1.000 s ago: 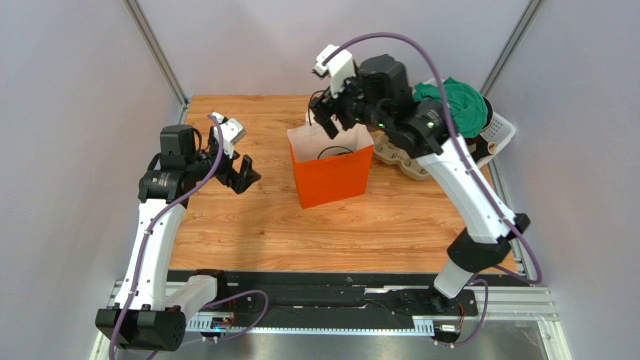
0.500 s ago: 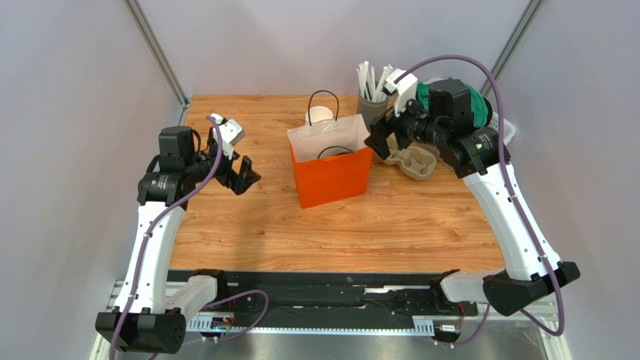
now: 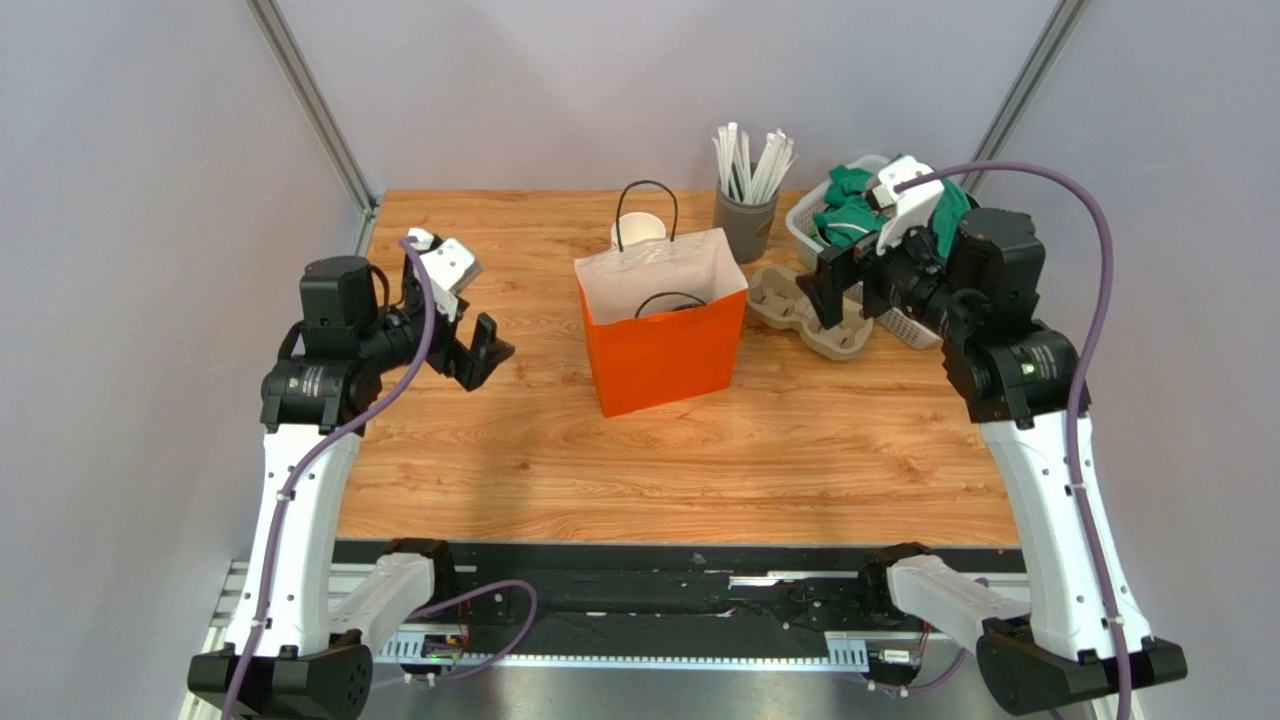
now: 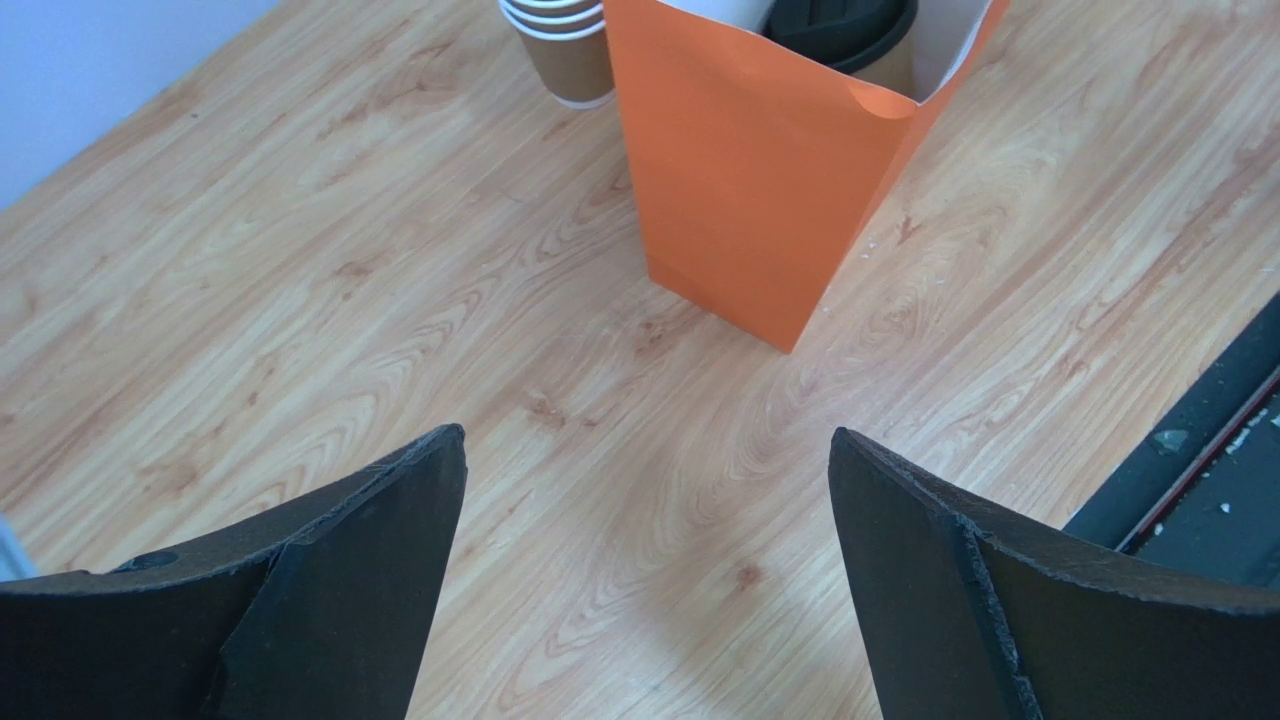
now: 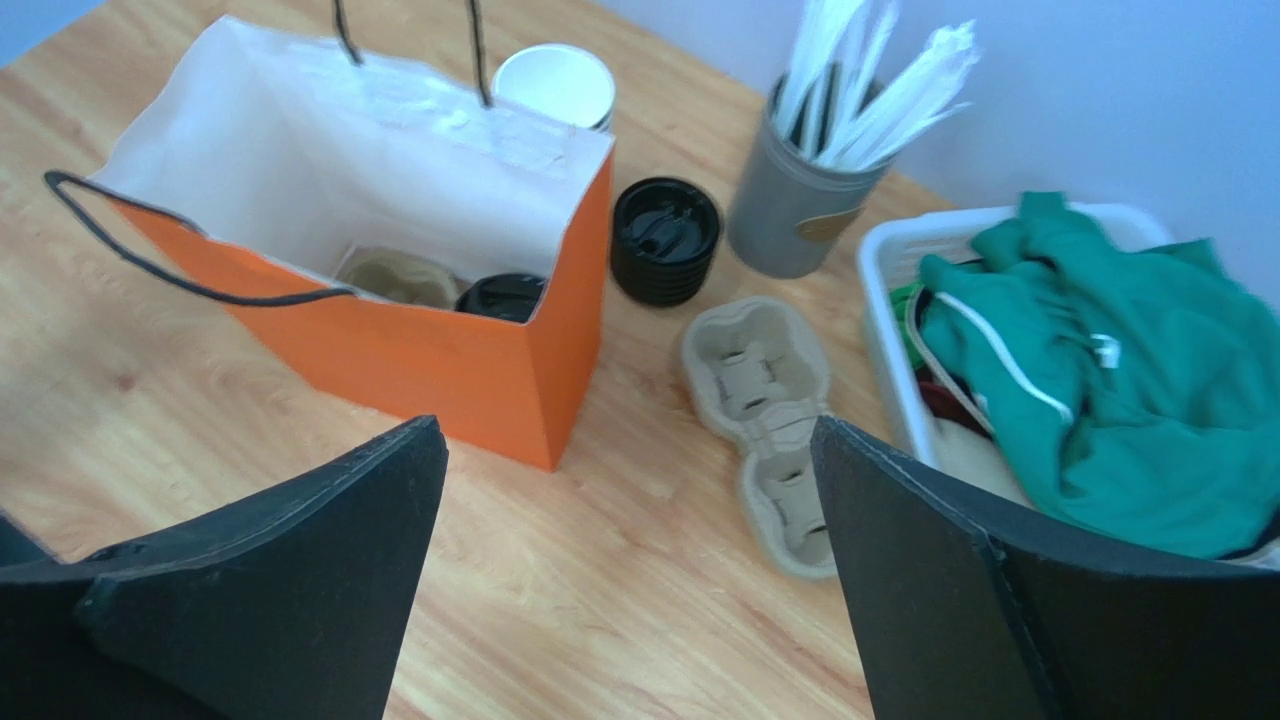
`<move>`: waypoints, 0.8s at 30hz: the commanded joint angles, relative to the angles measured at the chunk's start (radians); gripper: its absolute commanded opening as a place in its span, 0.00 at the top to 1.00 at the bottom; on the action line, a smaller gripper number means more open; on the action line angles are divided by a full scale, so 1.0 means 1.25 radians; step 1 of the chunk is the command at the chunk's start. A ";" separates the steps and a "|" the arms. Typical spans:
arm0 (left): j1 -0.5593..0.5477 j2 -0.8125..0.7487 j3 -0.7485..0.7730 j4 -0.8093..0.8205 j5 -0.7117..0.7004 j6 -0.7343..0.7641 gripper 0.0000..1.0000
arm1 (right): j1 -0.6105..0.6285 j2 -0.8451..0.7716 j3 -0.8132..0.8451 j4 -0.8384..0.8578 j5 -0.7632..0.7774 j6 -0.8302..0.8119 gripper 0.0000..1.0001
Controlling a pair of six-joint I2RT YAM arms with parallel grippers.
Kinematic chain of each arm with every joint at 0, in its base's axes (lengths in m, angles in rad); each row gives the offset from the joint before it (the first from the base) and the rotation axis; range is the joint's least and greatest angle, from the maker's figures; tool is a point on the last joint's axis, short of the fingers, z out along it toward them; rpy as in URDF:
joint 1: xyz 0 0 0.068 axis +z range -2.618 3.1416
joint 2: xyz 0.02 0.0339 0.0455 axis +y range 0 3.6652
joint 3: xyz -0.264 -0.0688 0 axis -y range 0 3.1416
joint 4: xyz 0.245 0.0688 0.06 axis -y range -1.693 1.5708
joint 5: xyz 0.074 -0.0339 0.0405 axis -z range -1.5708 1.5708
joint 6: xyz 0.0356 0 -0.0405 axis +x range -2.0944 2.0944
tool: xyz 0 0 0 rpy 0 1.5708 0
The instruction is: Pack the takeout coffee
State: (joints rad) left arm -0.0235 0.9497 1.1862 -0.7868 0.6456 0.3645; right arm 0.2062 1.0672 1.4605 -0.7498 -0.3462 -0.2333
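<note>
The takeout coffee (image 5: 504, 296) stands inside the orange bag (image 5: 451, 368), low on its floor beside a pulp insert; from above only its round black lid shows (the cup wall below it is hidden). The bag stands upright and open-mouthed near the middle of the wooden table (image 3: 751, 465).

The left gripper (image 4: 646, 450) hangs over bare wood well left of the bag, its jaws spread wide, with nothing between them and touching nothing. The right gripper (image 5: 628, 428) hovers to the right of the bag, likewise wide apart and empty.

Right of the bag lie a white basket (image 5: 897, 255) of green cloth, a pulp cup carrier (image 5: 759, 405), a grey holder of straws (image 5: 793, 203), a stack of black lids (image 5: 666, 237) and, behind the bag, stacked paper cups (image 5: 556, 83).
</note>
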 commanded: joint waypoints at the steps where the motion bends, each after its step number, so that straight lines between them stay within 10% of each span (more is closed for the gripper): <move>1: 0.005 -0.019 0.076 0.006 -0.049 0.000 0.01 | -0.002 -0.038 0.011 0.056 0.154 -0.012 0.01; 24: 0.005 0.011 0.455 0.029 -0.489 -0.099 0.01 | -0.003 -0.038 0.297 -0.030 0.483 0.020 0.01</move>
State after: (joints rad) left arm -0.0235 0.9463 1.6752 -0.7547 0.1299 0.2512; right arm 0.2062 1.0130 1.7733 -0.7692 0.2348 -0.2070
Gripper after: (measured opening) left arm 0.990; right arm 0.989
